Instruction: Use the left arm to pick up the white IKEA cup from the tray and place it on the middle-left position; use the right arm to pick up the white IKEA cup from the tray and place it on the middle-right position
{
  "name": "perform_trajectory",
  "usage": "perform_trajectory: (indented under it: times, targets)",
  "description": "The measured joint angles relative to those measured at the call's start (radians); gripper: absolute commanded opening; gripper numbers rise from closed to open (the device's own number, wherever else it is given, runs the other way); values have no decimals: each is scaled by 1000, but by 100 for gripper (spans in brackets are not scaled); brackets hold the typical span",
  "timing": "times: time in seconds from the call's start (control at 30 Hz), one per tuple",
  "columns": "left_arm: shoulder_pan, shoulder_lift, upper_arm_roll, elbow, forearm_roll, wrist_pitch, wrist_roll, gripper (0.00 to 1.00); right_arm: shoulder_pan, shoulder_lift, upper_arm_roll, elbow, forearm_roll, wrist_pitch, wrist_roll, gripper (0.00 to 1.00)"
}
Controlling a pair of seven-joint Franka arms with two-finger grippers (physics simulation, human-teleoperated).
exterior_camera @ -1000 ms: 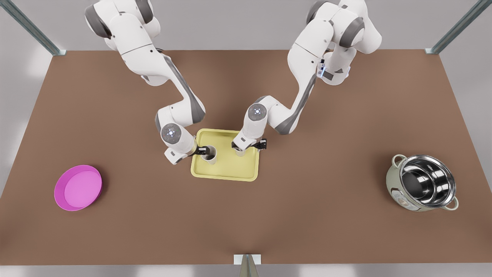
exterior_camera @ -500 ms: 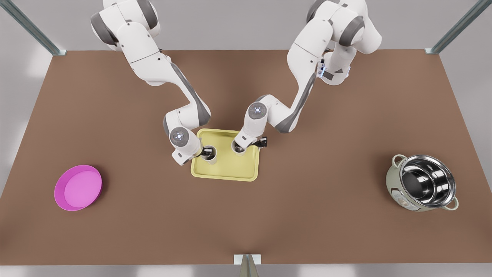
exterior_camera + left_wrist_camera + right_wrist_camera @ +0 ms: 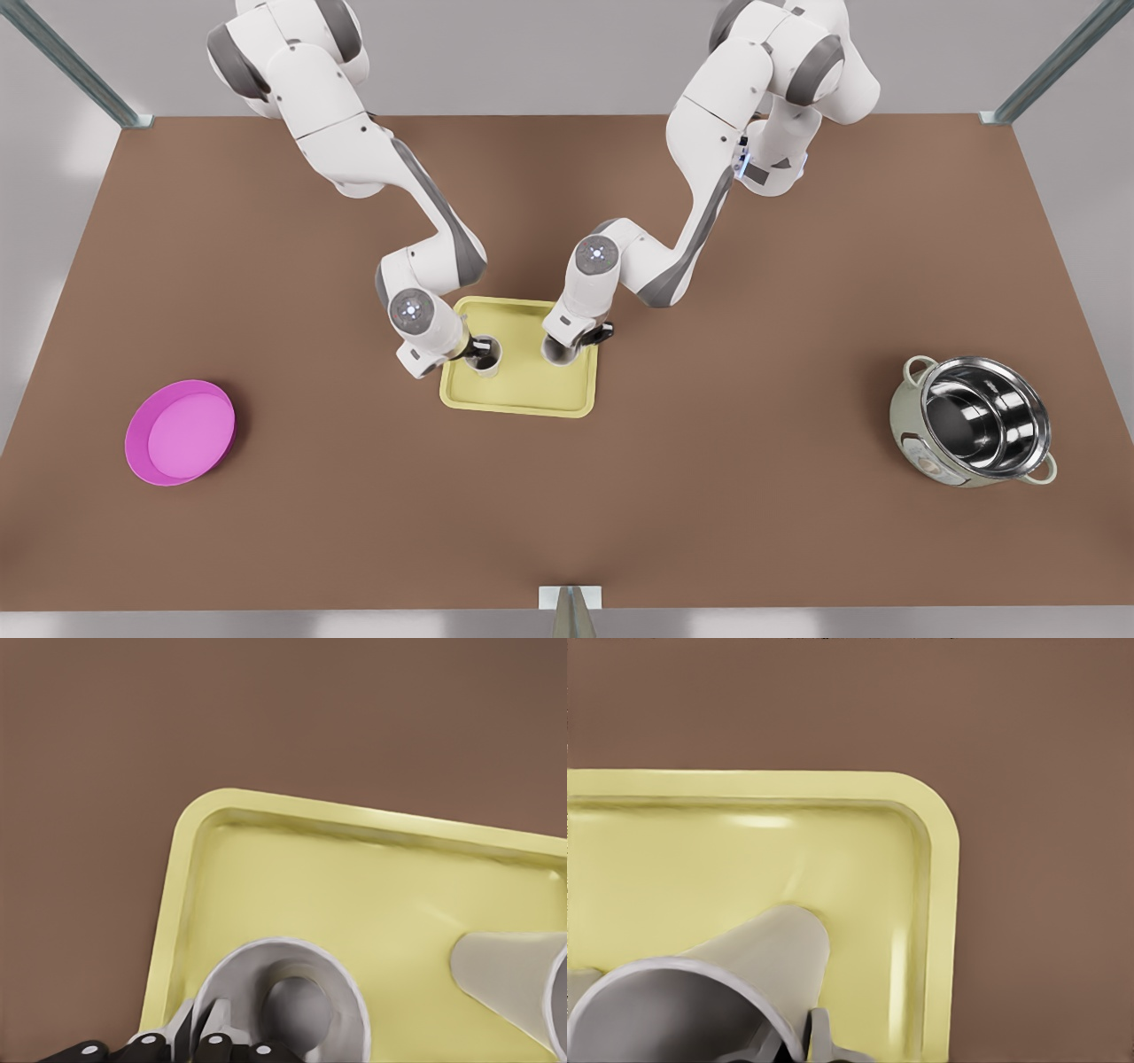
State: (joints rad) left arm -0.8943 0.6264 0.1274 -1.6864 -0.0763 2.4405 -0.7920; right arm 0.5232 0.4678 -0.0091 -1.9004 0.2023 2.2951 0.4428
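Observation:
The pale-yellow tray lies at the table's middle. Two white cups stand in it. My left gripper is shut on the rim of the cup at the tray's edge toward the front view's left. In the left wrist view its fingers pinch that cup's wall, with the other cup beside it. My right gripper is shut on the second cup's rim. The right wrist view has that cup near the tray's corner. The patches of brown tabletop either side of the tray are bare.
A round pink dish sits near the front view's left edge. A steel pot in a pale cooker stands at the right. Metal frame posts mark the table's corners.
Both grippers came down onto their cups and closed on the rims. The left arm swung a little toward the tray, and the right gripper shifted slightly toward the front.

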Motion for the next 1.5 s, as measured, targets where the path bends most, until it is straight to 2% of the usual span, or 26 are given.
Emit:
perform_trajectory:
  times: [0.17,0.37,0.6,0.9,1.1,1.4,1.43,1.47,1.5]
  targets:
    - [-1,-9,0,1,-3,-15,-6,25,-15,-61,-8,38,6,-63,-11,12]
    - [28,-56,7,39,-5,-122,4,25,-115,-126,-12,76,5,-196,-50,12]
    - [162,-69,30,38,-5,-200,55,25,-276,-113,-10,194,-7,-322,-148,12]
    - [308,-60,51,29,1,-240,172,25,-453,52,-20,312,-40,-373,-347,11]
    - [376,-64,109,30,2,-267,278,25,-463,148,-20,397,-86,-379,-456,11]
    - [431,-46,115,29,3,-286,408,26,-461,227,-20,449,-104,-375,-564,12]
    - [432,-46,115,29,2,-287,419,28,-461,232,-19,450,-105,-373,-573,12]
    - [434,-46,115,29,2,-287,429,35,-461,237,-19,451,-105,-370,-581,13]
    - [435,-46,115,29,-1,-288,441,64,-461,243,-19,453,-106,-368,-589,16]
